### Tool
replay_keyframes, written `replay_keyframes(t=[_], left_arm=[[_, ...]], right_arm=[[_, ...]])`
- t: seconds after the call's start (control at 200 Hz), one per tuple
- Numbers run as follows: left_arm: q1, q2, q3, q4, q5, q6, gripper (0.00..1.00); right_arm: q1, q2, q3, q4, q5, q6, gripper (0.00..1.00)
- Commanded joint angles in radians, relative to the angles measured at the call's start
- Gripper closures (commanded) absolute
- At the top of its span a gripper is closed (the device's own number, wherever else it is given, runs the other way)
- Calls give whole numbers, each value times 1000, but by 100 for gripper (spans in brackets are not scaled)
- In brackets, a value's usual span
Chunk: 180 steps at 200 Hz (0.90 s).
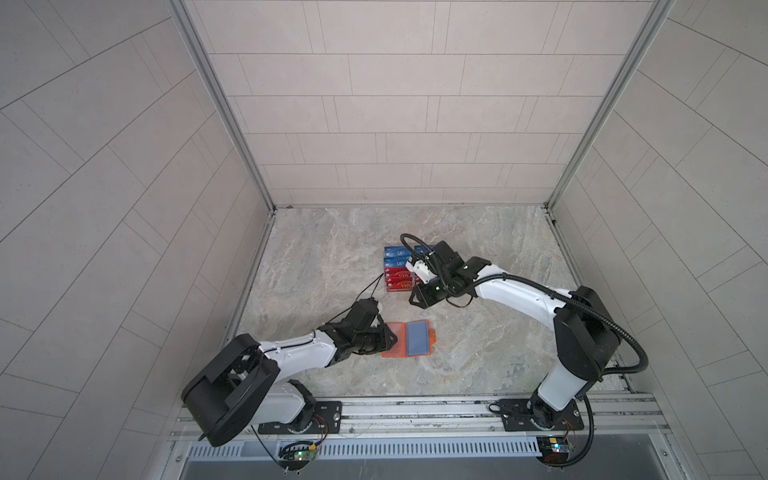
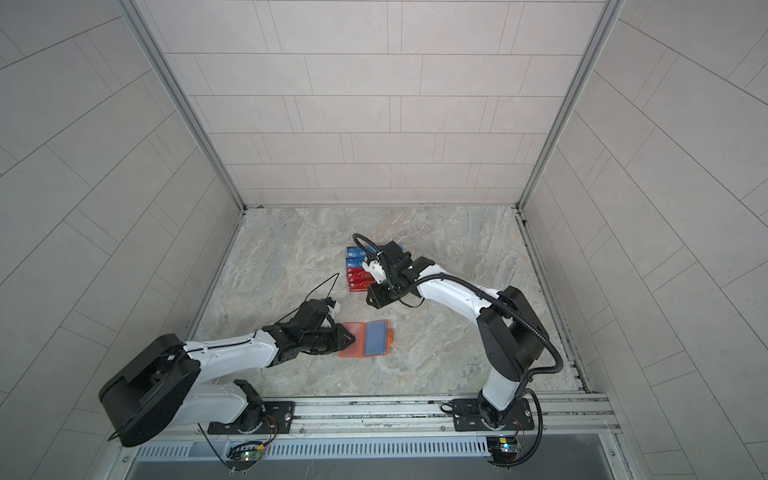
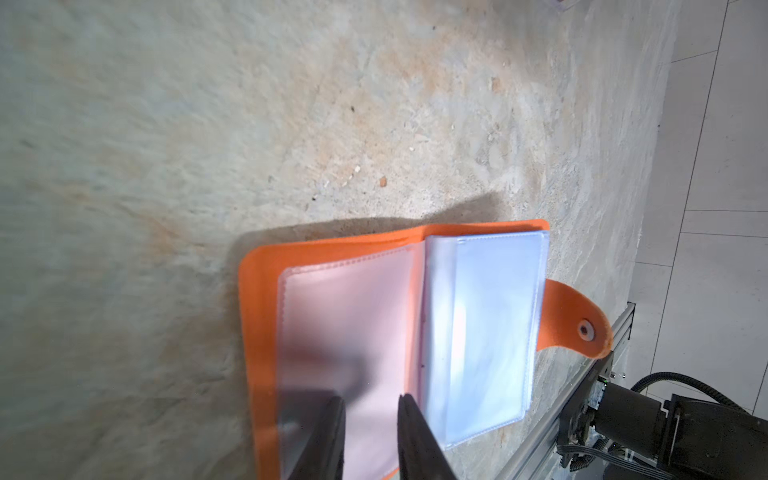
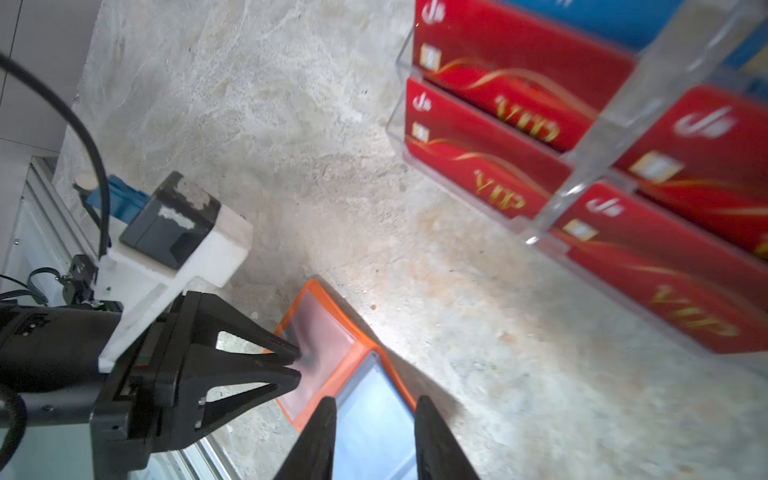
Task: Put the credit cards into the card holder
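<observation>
Top views: card holder (image 1: 409,338) lies open and flat on the table (image 1: 332,249). The left gripper (image 1: 99,338) is at its left edge. The right gripper (image 1: 415,302) hangs behind it, beside the credit cards (image 1: 397,274) racked in a clear stand (image 2: 353,286).

Left wrist: jaws narrowly parted over the holder's pink page (image 3: 353,311). Cannot tell if they pinch a sleeve.

Right wrist: right claw (image 4: 374,405) spread, empty, above the holder's blue-grey page (image 4: 374,419).

Marble-pattern tabletop (image 1: 324,249), beige-grey veins. Clear acrylic tiered stand (image 4: 619,108) near table centre, slightly toward 12 o'clock; stepped lips, upright divider. Tiled wall panels (image 1: 395,104) at 9, 12, 3 o'clock. Aluminium corner posts (image 1: 224,108) at 11 and 1 o'clock. Aluminium rail (image 1: 415,409) along 6 o'clock edge; slotted grille (image 1: 415,449) beyond it.
</observation>
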<state>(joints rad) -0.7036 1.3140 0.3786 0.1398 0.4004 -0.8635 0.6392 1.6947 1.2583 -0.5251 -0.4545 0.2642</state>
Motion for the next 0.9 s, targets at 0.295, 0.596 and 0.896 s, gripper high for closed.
replay_keyframes(t=[0.295,0.596,0.896], left_arm=[[-4,7,-21,6,-2,8,72],[-4,20,-14,0,12,20,71],[-4,36,-11,9,24,18,70]], right_arm=[[-90,126,236,-223,95,-297,61],[-93,263,403,-311,145,-392,63],[-93,346,469,-357,207,-427,62]])
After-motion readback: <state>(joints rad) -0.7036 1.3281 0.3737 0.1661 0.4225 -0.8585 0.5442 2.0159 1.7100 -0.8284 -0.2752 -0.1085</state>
